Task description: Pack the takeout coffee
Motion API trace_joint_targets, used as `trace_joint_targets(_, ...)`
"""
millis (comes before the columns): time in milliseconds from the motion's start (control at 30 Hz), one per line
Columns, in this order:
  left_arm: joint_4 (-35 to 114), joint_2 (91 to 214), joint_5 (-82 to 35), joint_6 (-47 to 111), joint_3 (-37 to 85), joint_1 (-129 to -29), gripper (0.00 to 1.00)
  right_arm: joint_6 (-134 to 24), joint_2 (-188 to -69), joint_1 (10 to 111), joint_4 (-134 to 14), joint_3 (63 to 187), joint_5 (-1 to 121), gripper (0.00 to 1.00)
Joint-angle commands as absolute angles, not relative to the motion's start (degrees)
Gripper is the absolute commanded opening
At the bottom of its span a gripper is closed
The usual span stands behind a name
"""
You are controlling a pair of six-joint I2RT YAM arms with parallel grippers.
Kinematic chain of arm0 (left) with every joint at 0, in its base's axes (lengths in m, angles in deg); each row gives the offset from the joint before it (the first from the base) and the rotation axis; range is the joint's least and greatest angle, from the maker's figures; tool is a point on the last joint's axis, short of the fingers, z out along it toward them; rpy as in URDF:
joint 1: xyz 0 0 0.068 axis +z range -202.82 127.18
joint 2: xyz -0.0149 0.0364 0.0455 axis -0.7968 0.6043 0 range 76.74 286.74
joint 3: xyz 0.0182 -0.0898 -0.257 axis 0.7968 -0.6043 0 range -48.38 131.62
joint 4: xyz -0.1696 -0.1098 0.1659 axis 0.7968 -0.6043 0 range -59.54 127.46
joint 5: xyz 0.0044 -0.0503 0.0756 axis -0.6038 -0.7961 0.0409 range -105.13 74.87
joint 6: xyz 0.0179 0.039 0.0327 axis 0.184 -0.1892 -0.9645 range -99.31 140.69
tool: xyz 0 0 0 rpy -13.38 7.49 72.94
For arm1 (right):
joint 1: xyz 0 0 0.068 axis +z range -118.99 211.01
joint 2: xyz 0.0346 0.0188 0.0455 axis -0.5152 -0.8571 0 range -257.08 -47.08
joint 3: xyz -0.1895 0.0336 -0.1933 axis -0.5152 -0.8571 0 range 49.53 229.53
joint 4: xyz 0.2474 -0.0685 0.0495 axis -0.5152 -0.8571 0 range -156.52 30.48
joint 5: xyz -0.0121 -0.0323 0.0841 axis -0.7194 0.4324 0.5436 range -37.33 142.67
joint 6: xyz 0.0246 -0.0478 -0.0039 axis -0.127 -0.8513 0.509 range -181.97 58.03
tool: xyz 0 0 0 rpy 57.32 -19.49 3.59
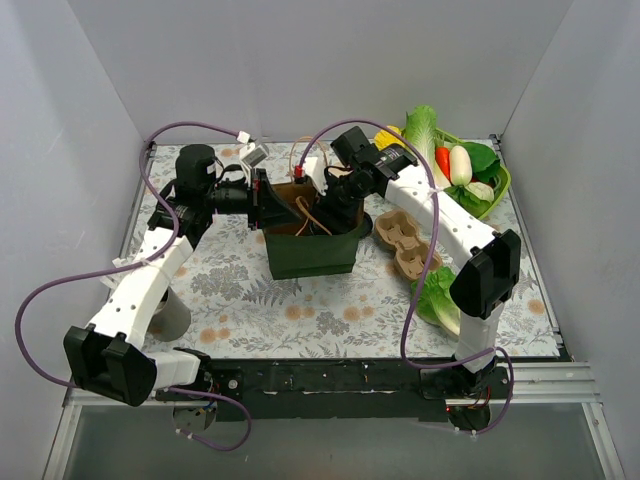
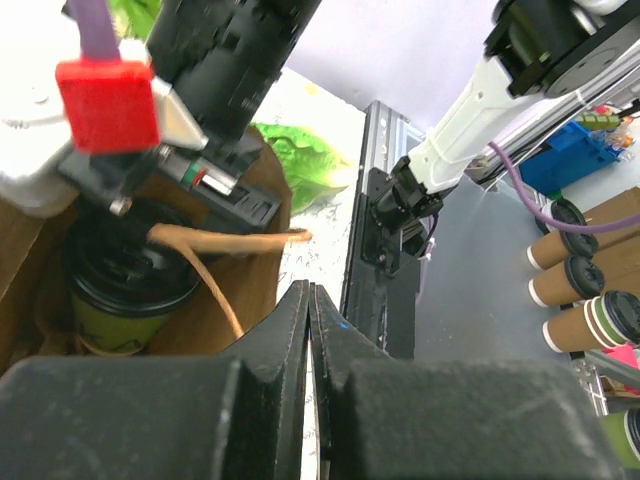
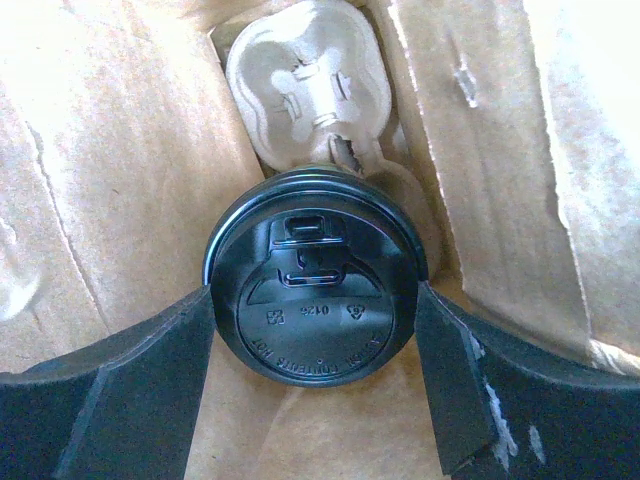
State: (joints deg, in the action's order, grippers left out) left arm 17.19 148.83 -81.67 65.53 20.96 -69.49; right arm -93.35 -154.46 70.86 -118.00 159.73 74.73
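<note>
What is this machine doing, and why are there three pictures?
It is a robot with two arms. One camera looks down from above; each other picture comes from a camera on an arm's wrist. On the flowery table stand a paper bag, a brown cup tray, a grey cup and a basket of vegetables. The right end effector reaches into the bag, its fingers against both sides of the coffee cup with its black lid. The left end effector is shut and holds nothing.

Lidded takeout coffee point(image 3: 315, 300) upright in bag point(image 3: 120, 150)
</note>
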Motion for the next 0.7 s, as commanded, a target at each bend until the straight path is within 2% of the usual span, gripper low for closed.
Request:
trace_joint_targets(0, 13.03, 147.49, -84.12, 67.18, 25.54, -69.52, 0.0, -92.03, -155.28, 70.74, -116.91, 162.03, 75.7, 0.04)
trace_joint_targets(233, 8.46, 145.03, -81.67, 68.94, 22.55, -69.26, 0.0, -92.55, -156.25, 70.74, -115.59, 162.04, 73.15, 0.04)
trace_joint_targets(267, 8.37, 144.5, -79.83, 68.33, 22.72, -69.26, 0.04, -92.73, -156.24, 70.74, -115.24, 161.77, 73.23, 0.04)
trace_joint_targets(367, 8.63, 141.87, -67.8, 65.43, 22.03, -69.17, 0.39, -92.73, -155.98, 70.74, -115.33, 161.6, 73.58, 0.04)
trace_joint_targets(400, 9.33, 141.17, -65.34, 64.64, 21.41, -69.26, 0.43, -92.82, -155.81, 70.74, -115.24, 161.33, 73.67, 0.04)
trace_joint_targets(467, 11.7, 141.51, -64.25, 64.28, 19.92, -69.26, 0.49, -92.73, -155.54, 70.65, -115.15, 161.07, 73.76, 0.04)
trace_joint_targets(667, 20.92, 145.46, -69.27, 66.56, 17.11, -69.26, 0.49, -92.56, -155.37, 70.74, -115.33, 162.38, 73.41, 0.04)
